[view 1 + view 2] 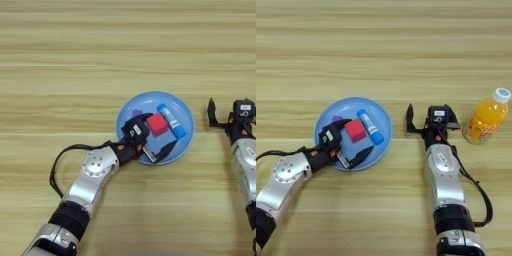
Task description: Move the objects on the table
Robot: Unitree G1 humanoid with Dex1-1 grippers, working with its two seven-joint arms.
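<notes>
Reaching over the light-blue plate (186,112), left gripper (159,136) with fingers spread apart and empty, red cube (157,124) between them; glue stick (171,120) just beyond, long axis diagonal. Right gripper (432,119) open, beside the plate, farther away.

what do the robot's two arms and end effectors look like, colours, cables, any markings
Both arms have silver-grey metal shells with black bands nearer the body. The left end effector and right end effector each have two black fingers on a black wrist block with small orange accents and a white label on top. A thin black cable loops beside each forearm. The left arm shows a round silver joint cap.
</notes>
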